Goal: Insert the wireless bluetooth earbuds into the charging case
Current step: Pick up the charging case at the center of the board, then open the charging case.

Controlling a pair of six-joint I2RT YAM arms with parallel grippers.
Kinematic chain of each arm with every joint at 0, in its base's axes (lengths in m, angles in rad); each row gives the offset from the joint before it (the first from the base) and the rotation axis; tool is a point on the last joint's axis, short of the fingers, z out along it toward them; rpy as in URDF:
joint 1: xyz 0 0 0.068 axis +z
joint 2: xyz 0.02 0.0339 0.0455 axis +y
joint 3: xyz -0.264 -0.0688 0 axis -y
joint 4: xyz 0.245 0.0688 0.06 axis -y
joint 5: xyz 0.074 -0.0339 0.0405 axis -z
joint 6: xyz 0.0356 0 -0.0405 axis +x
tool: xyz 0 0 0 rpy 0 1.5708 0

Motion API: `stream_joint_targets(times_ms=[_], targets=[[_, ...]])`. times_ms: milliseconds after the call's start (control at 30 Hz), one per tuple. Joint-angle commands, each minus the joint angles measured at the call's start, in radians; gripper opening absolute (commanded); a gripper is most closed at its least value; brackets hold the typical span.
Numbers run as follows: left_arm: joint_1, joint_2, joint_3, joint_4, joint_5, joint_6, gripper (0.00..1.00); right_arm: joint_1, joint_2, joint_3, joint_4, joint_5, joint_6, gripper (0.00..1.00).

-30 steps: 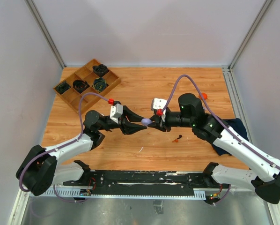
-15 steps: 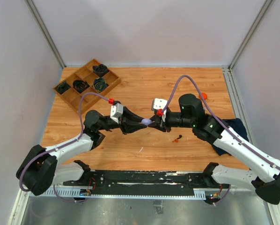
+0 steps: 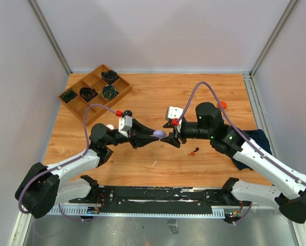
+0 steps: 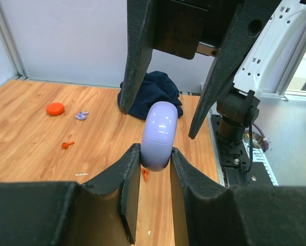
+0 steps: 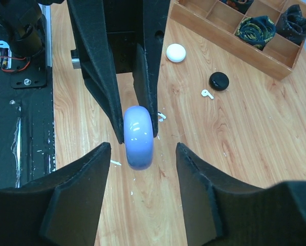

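While the left tool (image 4: 152, 156) sits clamped on the lower half of the pale purple charging case (image 4: 159, 130), the case is held on edge, up off the counter (image 3: 143, 97). The right tool (image 5: 143, 151) faces it tip to tip, jaws apart on either side of the case with a gap on both sides, so it has no grip.

The step looks like a hand-to-hand pass of the case, with the left tool now the only holder. The lid seam looks shut and no bud is inside yet.

A pale purple earbud (image 4: 82, 115) and an orange earbud (image 4: 67, 145) lie on the counter out past the left tool's tip, off to its side. A white earbud (image 5: 208, 94) lies beyond the right tool's tip.

The next move likely calls for the right tool to back off clear. The lid then needs opening, and the matching purple bud needs a fine pinch.
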Motion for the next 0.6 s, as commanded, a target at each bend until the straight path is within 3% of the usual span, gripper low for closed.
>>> stream_joint_targets(times_ms=[0, 567], targets=[[-0.008, -0.051, -0.024, 0.019, -0.05, 0.028, 0.03, -0.009, 0.004, 0.012, 0.033, -0.004, 0.0, 0.57], [-0.008, -0.107, -0.069, 0.018, -0.055, 0.055, 0.0, -0.01, 0.02, 0.018, 0.093, 0.057, 0.02, 0.6]])
